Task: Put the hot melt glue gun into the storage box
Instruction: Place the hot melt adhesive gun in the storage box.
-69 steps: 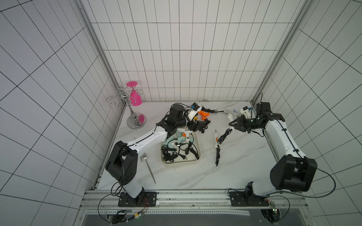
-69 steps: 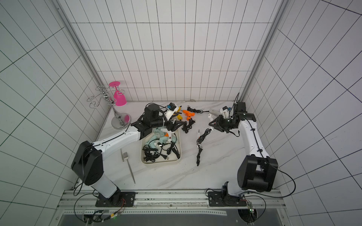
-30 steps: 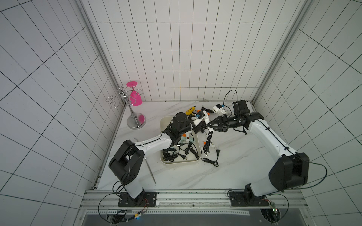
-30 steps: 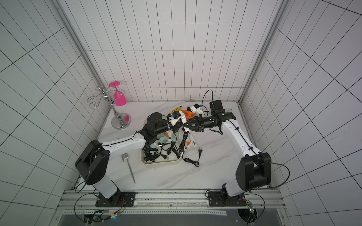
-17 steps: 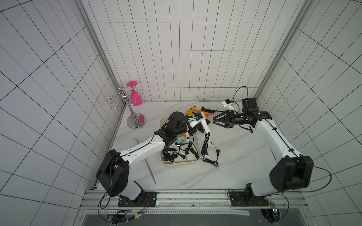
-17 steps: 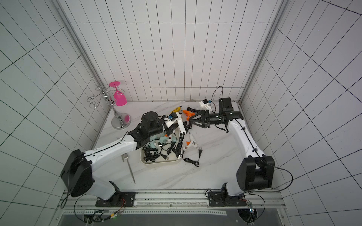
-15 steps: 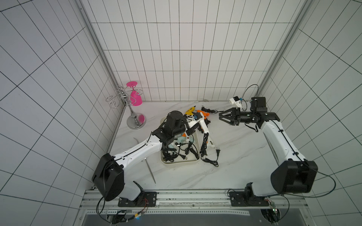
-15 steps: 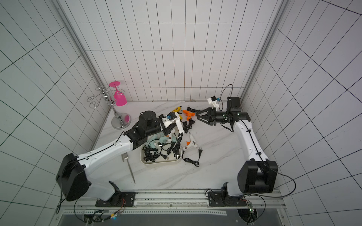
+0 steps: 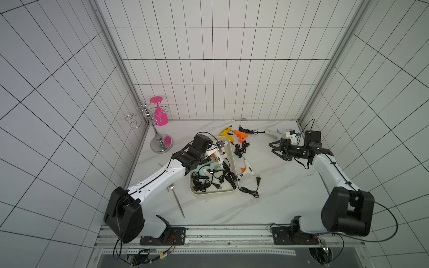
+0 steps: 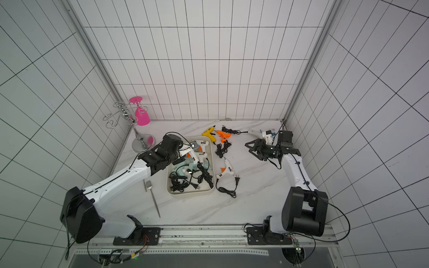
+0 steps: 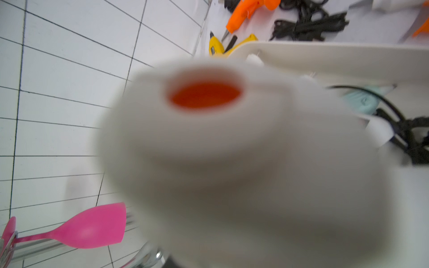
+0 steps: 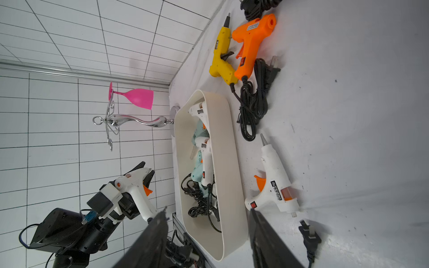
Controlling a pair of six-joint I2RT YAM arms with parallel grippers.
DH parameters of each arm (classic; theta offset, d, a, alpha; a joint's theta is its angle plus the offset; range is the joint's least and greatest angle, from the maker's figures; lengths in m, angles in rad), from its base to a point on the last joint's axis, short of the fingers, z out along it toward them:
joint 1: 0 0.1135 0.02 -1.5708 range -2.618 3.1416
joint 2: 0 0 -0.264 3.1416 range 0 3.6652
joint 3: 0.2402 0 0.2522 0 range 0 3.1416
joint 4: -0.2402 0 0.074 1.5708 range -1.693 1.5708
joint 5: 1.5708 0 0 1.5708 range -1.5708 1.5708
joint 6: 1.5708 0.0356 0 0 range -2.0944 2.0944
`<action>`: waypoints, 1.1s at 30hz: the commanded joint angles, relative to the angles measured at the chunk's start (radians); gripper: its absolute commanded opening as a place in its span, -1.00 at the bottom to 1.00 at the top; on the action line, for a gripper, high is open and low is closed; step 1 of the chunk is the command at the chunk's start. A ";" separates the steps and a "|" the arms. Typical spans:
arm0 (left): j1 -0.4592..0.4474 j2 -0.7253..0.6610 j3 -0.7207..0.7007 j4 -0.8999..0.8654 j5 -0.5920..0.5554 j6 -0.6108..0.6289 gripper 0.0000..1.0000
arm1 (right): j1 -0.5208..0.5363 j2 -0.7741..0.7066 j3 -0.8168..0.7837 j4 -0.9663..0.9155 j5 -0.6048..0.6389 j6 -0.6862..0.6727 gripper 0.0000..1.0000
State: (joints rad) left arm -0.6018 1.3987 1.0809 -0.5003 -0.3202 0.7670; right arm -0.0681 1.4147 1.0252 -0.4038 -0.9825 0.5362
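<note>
Here, the left gripper [image 12: 144, 172] is clamped on the hot melt glue gun [image 12: 139, 198], a white one with an orange trigger. Its jaws close across the barrel and the handle hangs free. In both top views this pair shows at the centre of the frame, over the upper left corner of the storage box [image 9: 213, 194], and the right wrist view shows the gun lifted clear of the box and its contents. In the left wrist view the gun's blurred white body [image 11: 232, 150] fills most of the picture. The right gripper [image 9: 275, 149] stands with its jaws apart and nothing between them, in the air at centre right of a top view, well apart from the box. The box holds several white and mint-green guns with tangled black cords. Just right of it on the marble table [image 9: 278, 199] lies a loose white glue gun [image 9: 247, 168] with its cord trailing toward the bottom of the frame. Above the box, a yellow glue gun [image 9: 226, 133] and an orange glue gun [image 9: 241, 135] lie side by side. A fork [image 9: 177, 199] lies to the left of the box, and a pink glass [image 9: 160, 113] hangs upside down on a chrome rack [image 9: 160, 143] at upper left.
</note>
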 commanded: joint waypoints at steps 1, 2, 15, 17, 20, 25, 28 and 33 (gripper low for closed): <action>0.001 -0.013 -0.060 0.048 -0.116 0.094 -0.73 | -0.003 -0.002 -0.059 0.044 0.038 -0.036 0.16; 0.001 -0.018 -0.087 0.066 -0.123 0.117 -0.73 | -0.002 0.002 -0.074 0.057 0.038 -0.038 0.16; -0.174 0.084 -0.202 0.075 -0.220 0.193 -0.69 | -0.002 0.104 -0.109 0.152 -0.018 -0.019 0.15; -0.221 0.116 -0.208 0.049 -0.232 0.165 -0.68 | -0.001 0.108 -0.111 0.152 -0.012 -0.028 0.15; -0.258 0.162 -0.200 0.036 -0.235 0.127 -0.65 | 0.000 0.117 -0.107 0.126 0.012 -0.053 0.16; -0.308 0.259 -0.162 0.030 -0.249 0.065 -0.25 | 0.022 0.122 -0.069 -0.016 0.149 -0.143 0.16; -0.335 0.318 -0.120 0.022 -0.340 -0.002 0.17 | 0.083 0.116 -0.030 -0.133 0.365 -0.213 0.16; -0.360 0.366 -0.017 -0.031 -0.452 -0.143 0.37 | 0.232 0.134 0.032 -0.211 0.619 -0.263 0.17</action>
State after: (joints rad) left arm -0.9451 1.7370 1.0004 -0.5186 -0.7273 0.7486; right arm 0.0917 1.5356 0.9894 -0.5236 -0.5793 0.3416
